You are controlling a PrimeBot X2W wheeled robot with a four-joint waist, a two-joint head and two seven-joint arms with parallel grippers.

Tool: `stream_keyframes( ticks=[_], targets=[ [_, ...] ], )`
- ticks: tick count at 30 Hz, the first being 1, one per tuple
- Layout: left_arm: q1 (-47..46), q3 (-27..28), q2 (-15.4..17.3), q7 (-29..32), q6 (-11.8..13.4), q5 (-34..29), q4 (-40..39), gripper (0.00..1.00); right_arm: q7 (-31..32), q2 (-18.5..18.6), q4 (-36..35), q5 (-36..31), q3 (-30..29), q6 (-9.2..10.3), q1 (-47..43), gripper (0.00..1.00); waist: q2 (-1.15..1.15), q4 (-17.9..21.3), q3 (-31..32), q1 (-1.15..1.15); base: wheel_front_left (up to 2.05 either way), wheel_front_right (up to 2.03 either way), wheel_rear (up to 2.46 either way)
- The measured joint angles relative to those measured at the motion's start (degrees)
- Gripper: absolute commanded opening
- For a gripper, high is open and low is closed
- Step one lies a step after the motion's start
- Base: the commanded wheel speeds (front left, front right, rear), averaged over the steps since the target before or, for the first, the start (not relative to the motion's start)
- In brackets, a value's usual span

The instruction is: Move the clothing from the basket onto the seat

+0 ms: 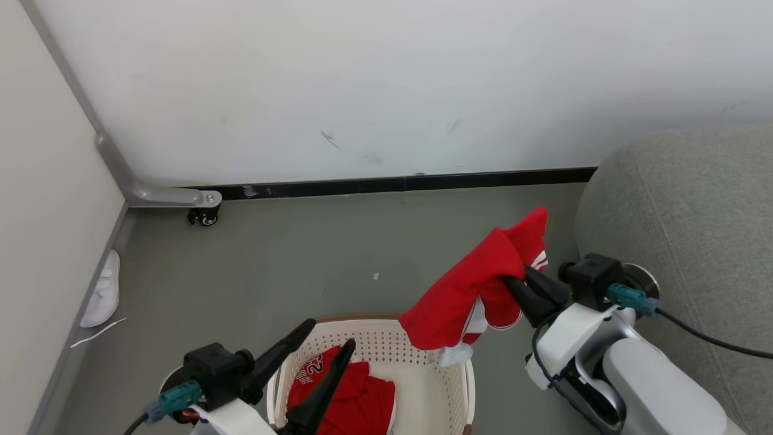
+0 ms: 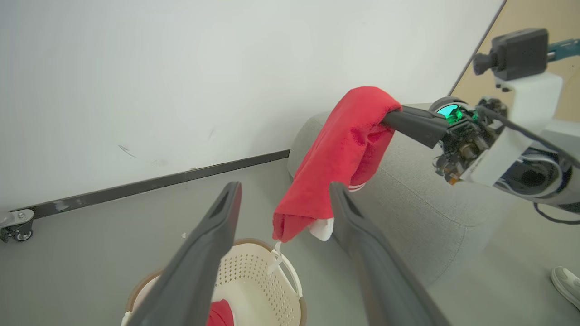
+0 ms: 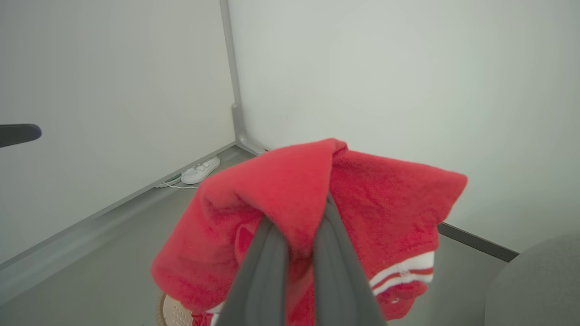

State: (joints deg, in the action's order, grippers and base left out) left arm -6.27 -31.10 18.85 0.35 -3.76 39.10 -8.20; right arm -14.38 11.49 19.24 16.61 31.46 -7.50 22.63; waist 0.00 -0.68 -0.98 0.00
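Note:
My right gripper [image 1: 512,283] is shut on a red garment with white stripe trim [image 1: 468,290], which hangs in the air above the basket's far right corner, left of the grey seat [image 1: 688,217]. The same garment [image 2: 337,154] drapes from that gripper [image 2: 389,118] in the left wrist view, and it covers the fingertips of the right gripper [image 3: 312,226] in its own view. More red clothing with white lettering [image 1: 344,393] lies in the cream basket [image 1: 423,350]. My left gripper [image 1: 332,335] is open over the basket's left side, holding nothing.
A white shoe [image 1: 102,290] lies by the left wall. A caster on a metal foot [image 1: 204,216] stands at the wall corner. Another pale shoe [image 2: 566,280] rests on the floor near the seat. Grey floor lies between basket and wall.

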Motion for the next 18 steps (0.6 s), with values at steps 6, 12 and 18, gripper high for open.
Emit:
stream_keyframes(
  ticks=[6,12,18],
  targets=[
    [1.1,-1.0,0.1,-0.1,-0.4,0.0,-0.4,1.00,0.0,1.1,-0.2,-1.1,-3.3,0.00,0.0,0.00,0.00,1.2,-0.4,0.00,0.00,0.00,0.00],
    [1.2,-1.1,0.3,-0.5,-0.4,0.0,-0.7,1.00,0.0,1.7,-1.0,-1.7,-5.9,0.00,-0.1,0.00,0.00,2.5,-0.4,0.00,0.00,0.00,0.00],
    [2.2,-1.5,0.9,-0.5,-0.5,0.0,-0.8,1.00,0.0,2.2,-2.1,-2.2,-7.7,0.00,-0.5,0.00,0.00,4.0,-0.3,0.00,0.00,0.00,0.00]
  ],
)
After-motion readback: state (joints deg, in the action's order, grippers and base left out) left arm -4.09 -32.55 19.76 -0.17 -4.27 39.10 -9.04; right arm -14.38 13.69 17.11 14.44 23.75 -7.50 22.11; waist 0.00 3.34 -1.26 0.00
